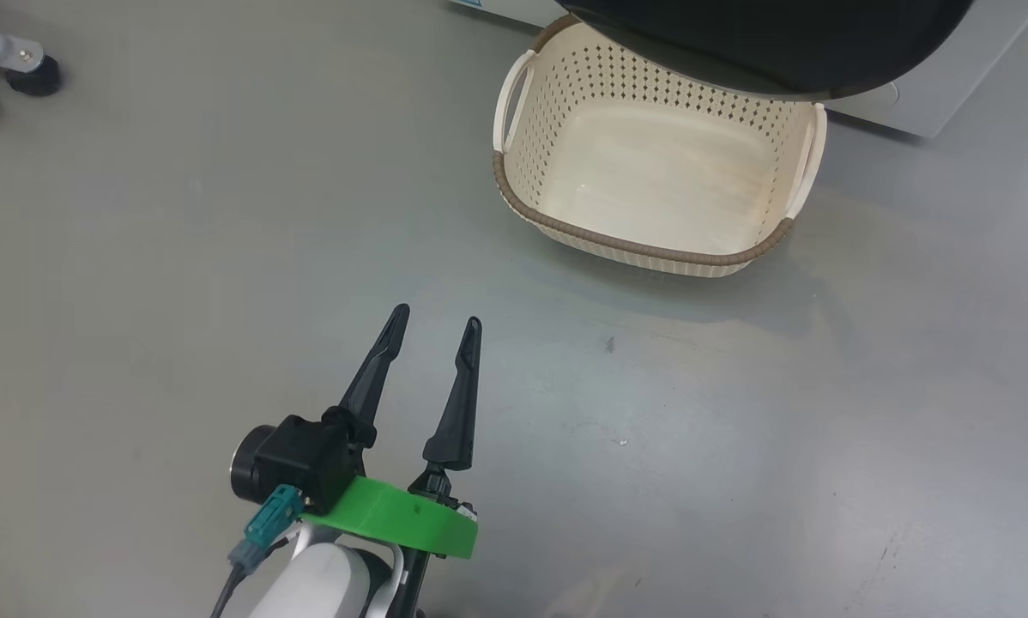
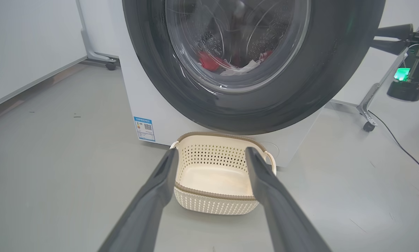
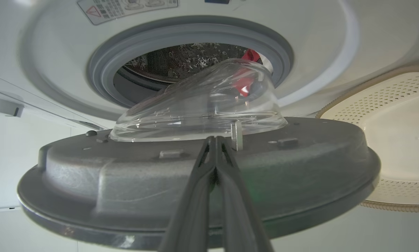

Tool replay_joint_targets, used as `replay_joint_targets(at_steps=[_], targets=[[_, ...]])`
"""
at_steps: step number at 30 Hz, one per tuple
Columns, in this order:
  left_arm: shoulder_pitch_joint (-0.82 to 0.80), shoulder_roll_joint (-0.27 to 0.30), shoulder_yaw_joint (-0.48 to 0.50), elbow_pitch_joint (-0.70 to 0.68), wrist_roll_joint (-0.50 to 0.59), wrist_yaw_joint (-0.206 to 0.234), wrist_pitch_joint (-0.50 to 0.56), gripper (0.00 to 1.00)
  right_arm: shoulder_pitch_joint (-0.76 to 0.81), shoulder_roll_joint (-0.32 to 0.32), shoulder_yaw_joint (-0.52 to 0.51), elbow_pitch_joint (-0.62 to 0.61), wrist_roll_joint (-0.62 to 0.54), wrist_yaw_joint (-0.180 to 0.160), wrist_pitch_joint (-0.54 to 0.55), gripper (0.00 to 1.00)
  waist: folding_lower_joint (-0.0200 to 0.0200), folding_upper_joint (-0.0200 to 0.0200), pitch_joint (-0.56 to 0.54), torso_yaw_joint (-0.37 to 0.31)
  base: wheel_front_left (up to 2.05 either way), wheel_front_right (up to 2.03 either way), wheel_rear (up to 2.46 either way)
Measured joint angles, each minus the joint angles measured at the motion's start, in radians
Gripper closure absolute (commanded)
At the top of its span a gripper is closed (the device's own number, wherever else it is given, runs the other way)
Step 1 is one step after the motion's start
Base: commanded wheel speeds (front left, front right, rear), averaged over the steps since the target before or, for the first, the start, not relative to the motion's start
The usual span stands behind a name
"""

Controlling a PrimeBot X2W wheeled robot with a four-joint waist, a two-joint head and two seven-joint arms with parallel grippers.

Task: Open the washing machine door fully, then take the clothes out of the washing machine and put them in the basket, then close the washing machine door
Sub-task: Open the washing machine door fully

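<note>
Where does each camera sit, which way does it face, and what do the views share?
Head view: on the head, looking down at floor, basket and the rim of the washing machine door; left gripper shows, jaws open.
Left wrist view: low, facing the washing machine front, clothes behind the door glass; its open jaws frame the basket.
Right wrist view: behind the swung-out door, facing its inner side and the drum; right gripper shows, jaws shut.
Shared: all three show basket and door.

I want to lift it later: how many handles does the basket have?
2. The basket has a left handle and a right handle, on opposite sides in the head view.
</note>
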State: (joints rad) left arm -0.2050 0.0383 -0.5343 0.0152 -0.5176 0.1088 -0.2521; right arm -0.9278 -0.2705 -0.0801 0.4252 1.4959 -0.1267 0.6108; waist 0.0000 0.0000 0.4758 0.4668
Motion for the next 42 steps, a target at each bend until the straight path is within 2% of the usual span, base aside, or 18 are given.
replay_joint_targets(at_steps=[23, 42], targets=[[0.0, 0.0, 0.002, 0.017, -0.001, 0.002, 0.0, 0.0, 0.008, 0.022, 0.033, 0.071, 0.026, -0.001, 0.081, 1.0, 0.0, 0.0, -0.063, 0.007, 0.0, 0.0, 0.0], [0.008, 0.0, 0.026, 0.05, 0.018, 0.002, 0.0, 0.0, 0.115, 0.104, 0.088, 0.102, 0.034, -0.001, 0.119, 1.0, 0.0, 0.0, -0.163, -0.002, 0.0, 0.0, 0.0]])
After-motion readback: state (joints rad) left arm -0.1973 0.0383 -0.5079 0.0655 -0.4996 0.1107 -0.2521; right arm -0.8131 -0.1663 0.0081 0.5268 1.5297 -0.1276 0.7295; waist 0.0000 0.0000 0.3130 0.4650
